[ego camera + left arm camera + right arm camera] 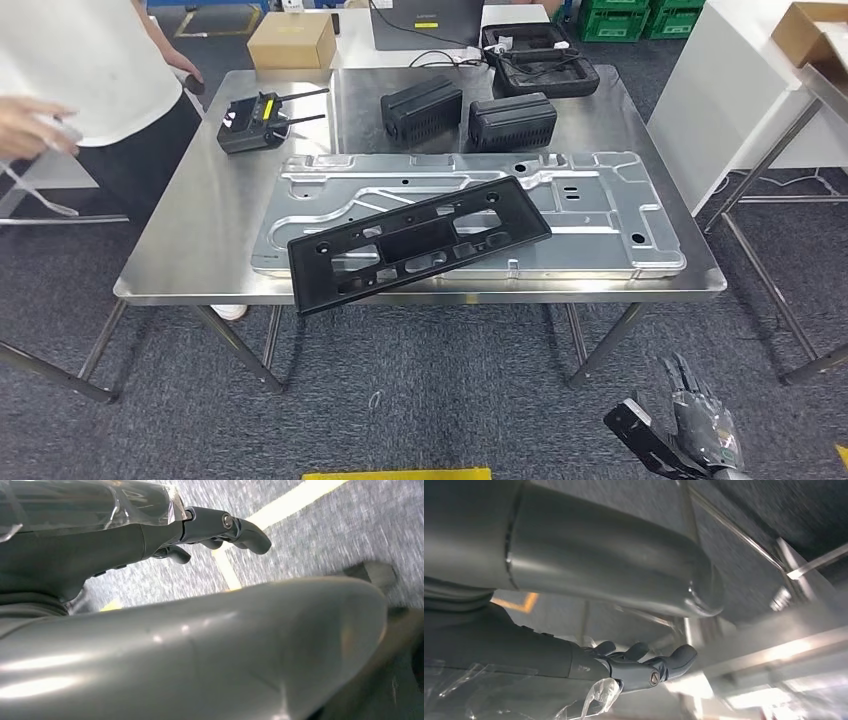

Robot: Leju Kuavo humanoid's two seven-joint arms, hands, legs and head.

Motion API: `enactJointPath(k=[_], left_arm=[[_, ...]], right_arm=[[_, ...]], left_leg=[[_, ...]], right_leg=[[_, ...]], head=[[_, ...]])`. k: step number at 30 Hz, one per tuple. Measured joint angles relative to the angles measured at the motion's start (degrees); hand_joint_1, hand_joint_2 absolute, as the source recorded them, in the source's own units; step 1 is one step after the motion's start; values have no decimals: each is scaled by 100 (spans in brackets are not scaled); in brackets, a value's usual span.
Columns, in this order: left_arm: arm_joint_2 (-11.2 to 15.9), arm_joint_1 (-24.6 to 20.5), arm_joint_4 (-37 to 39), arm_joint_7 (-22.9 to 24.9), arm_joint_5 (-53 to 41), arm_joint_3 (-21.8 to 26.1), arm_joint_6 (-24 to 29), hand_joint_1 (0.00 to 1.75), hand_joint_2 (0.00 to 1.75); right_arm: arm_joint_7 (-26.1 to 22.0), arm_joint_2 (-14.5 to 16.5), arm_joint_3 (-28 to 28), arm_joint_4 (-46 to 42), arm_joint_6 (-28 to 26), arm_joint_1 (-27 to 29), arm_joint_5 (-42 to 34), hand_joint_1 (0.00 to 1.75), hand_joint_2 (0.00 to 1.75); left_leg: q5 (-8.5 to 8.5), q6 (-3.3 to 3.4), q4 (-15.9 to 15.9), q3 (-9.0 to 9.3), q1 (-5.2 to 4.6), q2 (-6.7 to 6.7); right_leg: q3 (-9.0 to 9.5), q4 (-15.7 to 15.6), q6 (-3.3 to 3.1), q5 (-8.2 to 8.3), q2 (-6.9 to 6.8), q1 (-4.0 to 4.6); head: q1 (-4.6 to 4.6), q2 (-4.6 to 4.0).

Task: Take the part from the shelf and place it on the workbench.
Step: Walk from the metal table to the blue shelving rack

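Steel workbench [190, 245], black part [420, 243], labels seemingly unreadable.

The part [420, 243] is a long, flat black plastic frame, roughly rectangular with one end angled, pierced by several rectangular cut-outs and small round holes. It lies flat and skewed, its right end farther back and its left end toward the front. Most of it rests on a large silver stamped metal panel [600, 215] that lies on the steel surface [190, 240]. The left front corner of the part juts out past the front edge of the surface. Nothing grips it.
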Motion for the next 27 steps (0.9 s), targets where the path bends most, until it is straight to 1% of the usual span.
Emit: enactJointPath(k=[1,2,3,4,5,6,7,8,9,10,11,13,14,15,16,17,18,19,20,21,22,23,24,25,26,27], left_arm=[[4,2,0,11,4,19,-16,0,0],[9,2,0,31,9,32,-31,0,0],[14,6,0,51,19,43,-38,0,0],[19,10,0,67,34,49,-37,0,0],[26,15,0,79,48,55,-37,0,0],[31,19,0,84,60,63,-37,0,0],[36,21,0,88,69,72,-37,0,0],[40,17,0,91,73,80,-37,0,0],[41,13,0,91,79,86,-37,0,0],[41,9,0,90,87,90,-37,0,0],[41,9,0,84,93,92,-37,0,0],[41,13,0,64,92,95,-37,0,0],[41,11,0,55,84,96,-37,0,0],[42,5,0,52,72,96,-21,0,0],[40,-1,0,55,55,97,7,0,0],[37,-4,0,67,37,97,38,0,0],[31,-2,0,81,16,97,69,0,0],[20,2,0,94,-7,97,85,0,0],[8,6,0,102,-21,97,88,0,0],[-6,9,0,100,-31,97,88,0,0],[-21,9,0,94,-35,97,88,0,0],[-33,7,0,84,-36,97,88,0,0],[-48,0,0,71,-36,97,89,0,0],[-56,-8,0,60,-31,97,89,0,0],[-62,-16,0,48,-17,97,90,0,0],[-66,-24,0,31,7,97,90,0,0]], right_arm=[[-18,40,39,90,-55,7,-94,0,0],[-49,81,94,200,-118,24,-207,0,0],[-92,123,158,324,-195,59,-342,0,0],[-140,159,227,446,-268,107,-485,0,0],[-189,194,301,579,-341,166,-650,0,0],[-242,225,376,712,-415,226,-816,0,0],[-304,256,463,863,-491,272,-996,0,0],[-368,280,553,1019,-562,304,-1181,0,0],[-434,309,645,1184,-626,316,-1364,0,0],[-504,335,740,1351,-672,307,-1540,0,0],[-572,368,836,1532,-694,281,-1717,0,0],[-725,459,1033,1919,-696,177,-2058,0,0],[-814,529,1141,2139,-687,109,-2240,0,0],[-920,603,1248,2357,-669,32,-2412,0,0],[-1041,692,1359,2597,-638,-57,-2595,0,0],[-1166,790,1462,2844,-594,-155,-2780,0,0],[-1296,898,1562,3107,-539,-259,-2966,0,0],[-1418,1012,1653,3384,-477,-368,-3154,0,0],[-1534,1142,1744,3681,-417,-472,-3329,0,0],[-1636,1266,1826,3975,-360,-567,-3487,0,0],[-1711,1370,1890,4243,-309,-654,-3619,0,0],[-1766,1477,1945,4489,-262,-731,-3723,0,0],[-1797,1572,1989,4703,-213,-811,-3807,0,0],[-1806,1678,2032,4915,-165,-887,-3869,0,0],[-1790,1792,2077,5136,-113,-968,-3914,0,0],[-1748,1912,2123,5362,-68,-1044,-3946,0,0]], left_leg=[[-218,-37,354,-152,23,-1],[-442,-66,784,-336,42,-1],[-610,-90,1178,-500,61,-1],[-681,-105,1410,-586,77,0],[-638,-114,1409,-555,88,0],[-491,-117,1150,-399,97,0],[-295,-115,709,-153,102,-1],[-138,-108,243,92,96,-4],[-20,-92,-125,271,92,-8],[33,-73,-334,362,83,-12],[37,-50,-393,373,68,-14],[87,25,-404,348,69,-6],[117,72,-418,340,75,2],[150,117,-435,324,82,13],[179,156,-442,302,82,25],[199,180,-441,270,69,33],[218,196,-440,240,53,47],[234,204,-438,215,37,57],[249,204,-436,196,22,63],[261,199,-434,185,10,69],[270,189,-430,182,3,68],[280,173,-427,181,-6,68],[287,150,-421,177,-18,71],[296,121,-415,170,-26,74],[309,89,-412,162,-27,78],[319,58,-410,155,-20,81]], right_leg=[[-25,-2,-23,17,-7,-9],[-54,-1,-38,33,-10,-15],[-81,0,-43,49,-11,-17],[-103,2,-40,63,-12,-19],[-116,3,-31,74,-12,-21],[-121,4,-20,84,-12,-25],[-122,5,-6,92,-13,-30],[-125,6,15,101,-12,-22],[-133,8,41,115,-11,-13],[-143,8,71,131,-9,-2],[-152,2,105,150,-5,4],[-159,-11,171,174,8,-11],[-183,40,196,122,14,-19],[-255,207,216,-8,18,-27],[-386,514,228,-212,20,-33],[-558,922,237,-449,20,-33],[-728,1339,244,-649,20,-33],[-836,1632,246,-758,21,-31],[-832,1702,239,-753,20,-27],[-700,1524,221,-642,20,-24],[-465,1146,198,-467,20,-20],[-202,689,169,-327,20,-15],[0,317,140,-214,21,3],[117,83,113,-156,24,20],[151,-11,85,-146,27,43],[140,-11,57,-119,29,68]], head=[[-2,0],[-3,0],[-3,0],[-3,0],[-2,0],[-2,0],[-3,0],[-3,0],[-2,0],[-2,0],[-1,0],[-1,0],[1,0],[2,0],[4,0],[5,0],[6,0],[6,0],[7,0],[7,0],[7,0],[7,0],[7,0],[7,0],[7,0],[7,0]])
